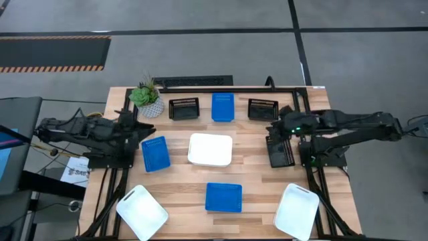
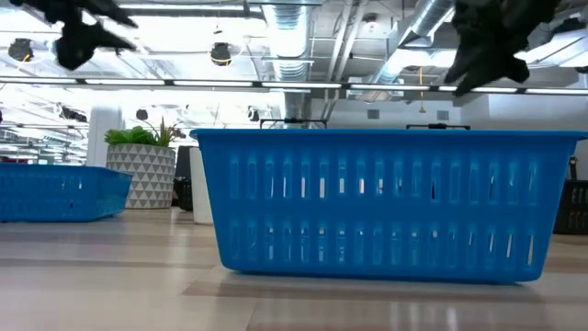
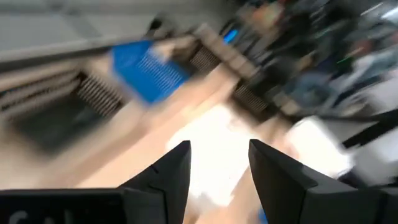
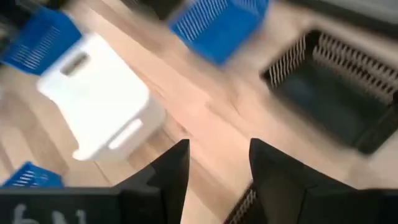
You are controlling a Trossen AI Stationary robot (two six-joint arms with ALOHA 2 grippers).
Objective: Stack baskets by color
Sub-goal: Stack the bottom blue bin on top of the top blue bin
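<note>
From above, white baskets point(image 1: 210, 149), blue baskets point(image 1: 223, 197) and black baskets point(image 1: 184, 108) lie scattered unstacked; a plant point(image 1: 146, 99) stands at the back left. The left gripper point(image 1: 142, 127) and right gripper point(image 1: 275, 127) hover empty. The wrist views show both with jaws spread.

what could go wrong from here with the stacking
1. The three blue baskets lie turned different ways, so one could seat crooked on another.
2. The plant stands close beside the black basket at the back; a reach there might tip it.
3. Two white baskets sit near the front edge.
</note>
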